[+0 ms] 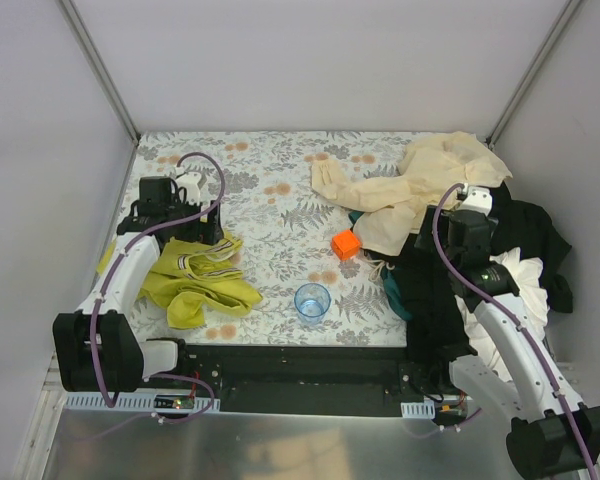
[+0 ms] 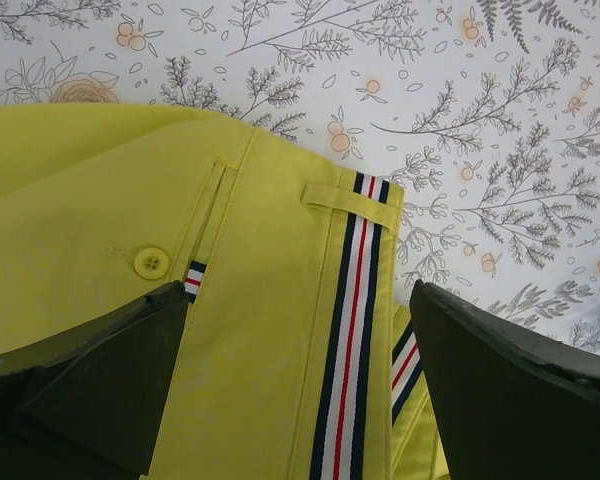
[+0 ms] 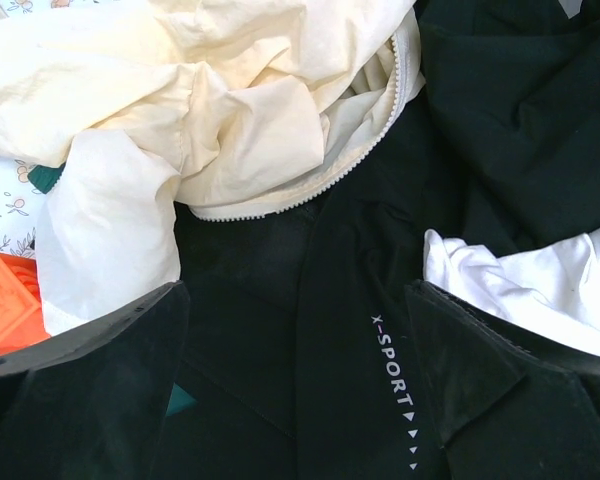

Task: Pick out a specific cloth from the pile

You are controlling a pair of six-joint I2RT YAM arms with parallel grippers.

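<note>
the olive-yellow soft fabric garment (image 1: pixel 202 282) is lying crumpled on the left side of the table, near the front edge and well apart from the pile. in the left wrist view the garment (image 2: pixel 130 200) fills most of the lower left. you can see a yellow button (image 2: pixel 151 262), a belt loop, and a navy, white and red striped ribbon band (image 2: pixel 350 340) running down one seam.

the left gripper (image 1: pixel 202 228) sits right over the garment. from its own camera the left gripper (image 2: pixel 298 295) has its jaws spread wide with the striped band between them, clamping nothing. can't tell if the fingertips (image 2: pixel 130 360) actually touch the fabric.

the table cover is a white floral-print sheet (image 1: pixel 280 190). a clear blue plastic cup (image 1: pixel 312 300) stands on it near the front edge, between the garment and the heap. a small orange block (image 1: pixel 346 243) sits just beside the heap's left edge.

the big heap of mixed garments (image 1: pixel 400 215) takes up the right side of the table: cream-beige on top at the back, with black, white and a bit of teal under it.

the right gripper (image 1: pixel 460 238) is over that heap. in the right wrist view the right gripper (image 3: pixel 295 290) is also spread apart and holding nothing. below it there's a black garment printed "x-sport" (image 3: pixel 392 380), a cream-beige zippered jacket (image 3: pixel 230 110) above it, a white cloth (image 3: pixel 540 280) on the right, and the orange block (image 3: pixel 10 300) at the left edge.
</note>
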